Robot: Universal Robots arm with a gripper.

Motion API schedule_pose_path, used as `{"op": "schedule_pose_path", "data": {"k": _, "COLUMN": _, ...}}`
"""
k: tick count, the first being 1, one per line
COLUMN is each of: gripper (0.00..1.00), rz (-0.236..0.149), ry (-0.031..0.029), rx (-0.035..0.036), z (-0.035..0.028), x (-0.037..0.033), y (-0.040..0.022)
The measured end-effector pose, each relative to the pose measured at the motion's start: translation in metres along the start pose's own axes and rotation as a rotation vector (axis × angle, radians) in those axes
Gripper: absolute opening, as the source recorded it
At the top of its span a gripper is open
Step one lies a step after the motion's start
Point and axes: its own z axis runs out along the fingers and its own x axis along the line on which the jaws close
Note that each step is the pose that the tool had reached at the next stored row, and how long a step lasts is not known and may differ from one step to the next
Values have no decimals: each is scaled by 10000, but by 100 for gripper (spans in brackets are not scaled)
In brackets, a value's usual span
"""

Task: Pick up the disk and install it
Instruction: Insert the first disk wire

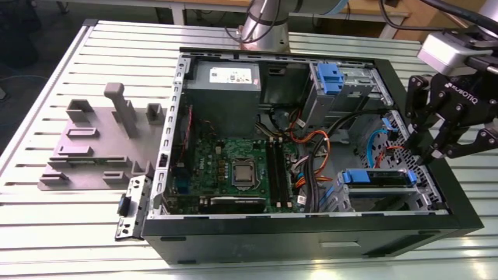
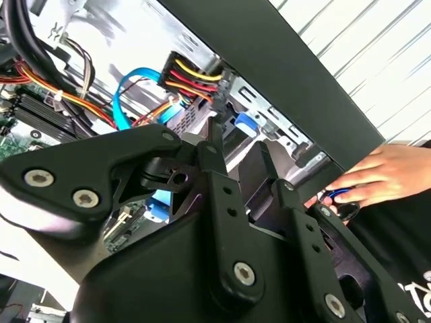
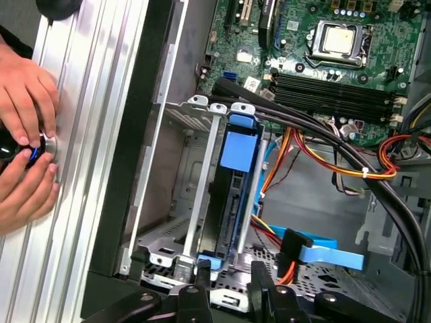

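The disk sits in the drive cage at the front corner of the open computer case, on the exterior view's right, with its blue rails showing. In the first wrist view the disk stands edge-on between the cage's metal rails, a blue tab on its end. My gripper hangs over the case's right wall, just above and beside the cage. Its fingers are apart with nothing between them, a short way off the disk's end. From behind, in the second wrist view, the gripper points into the cage.
A person's hands rest on the slatted table beside the case wall, holding a small dark device; one hand appears past the case edge. Bundled cables, a blue data cable and the motherboard lie close by. A grey fixture plate lies at the exterior view's left.
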Motion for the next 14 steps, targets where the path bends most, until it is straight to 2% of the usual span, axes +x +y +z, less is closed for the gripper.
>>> {"op": "schedule_pose_path", "data": {"k": 4, "gripper": 37, "rz": -102, "ry": 4, "rx": 15, "z": 3, "x": -43, "y": -9}}
{"op": "schedule_pose_path", "data": {"k": 10, "gripper": 37, "rz": -388, "ry": 18, "rx": 57, "z": 28, "x": -60, "y": -14}}
{"op": "schedule_pose_path", "data": {"k": 14, "gripper": 37, "rz": -441, "ry": 22, "rx": 65, "z": 28, "x": -82, "y": -29}}
